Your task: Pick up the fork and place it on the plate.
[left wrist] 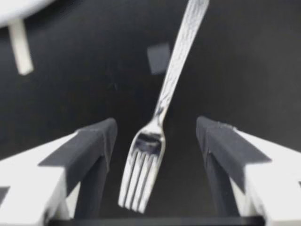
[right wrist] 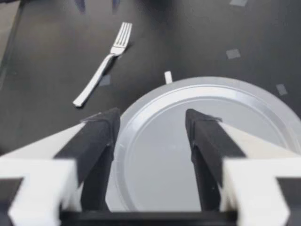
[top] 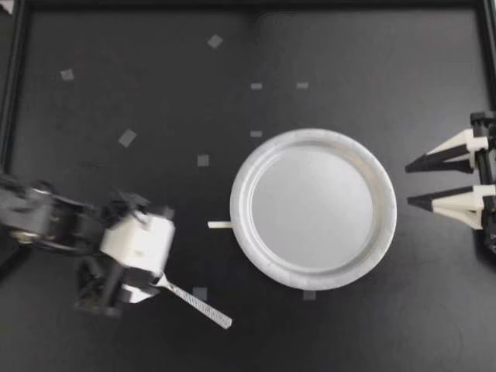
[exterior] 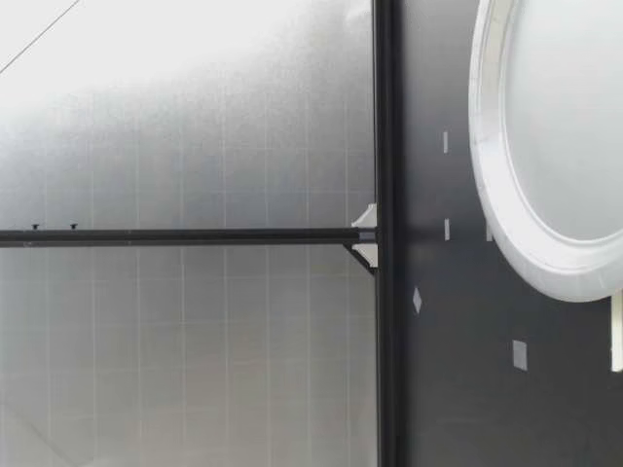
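From above, my left end effector [top: 128,291] sits low over the near-left part of the tabletop [top: 155,178], covering the head of the fork [top: 198,306] – only the handle shows, slanting out toward the plate [top: 246,232] but well short of it. My right end effector [top: 422,182] waits beside the plate's far side, fingers spread wide, its arm cut off at the edge. A short white strip [top: 219,225] lies against the plate's rim, and tape scraps [top: 127,138] dot the surface.

The low view catches only part of the plate [exterior: 506,195], the end of the white strip [exterior: 616,331] and a black frame bar [exterior: 384,233].

In the left wrist view the fork [left wrist: 155,136] lies flat with its tines between the wide-open fingers [left wrist: 89,146] of the left end effector [left wrist: 156,125], touching neither. Its handle runs ahead past a tape square [left wrist: 158,58] and out of view.

In the right wrist view the right end effector [right wrist: 153,117] hangs open beside the plate [right wrist: 244,94]. The fork [right wrist: 101,66] rests on the tabletop beyond it – the dark shapes past its tines are cut off and hard to make out.
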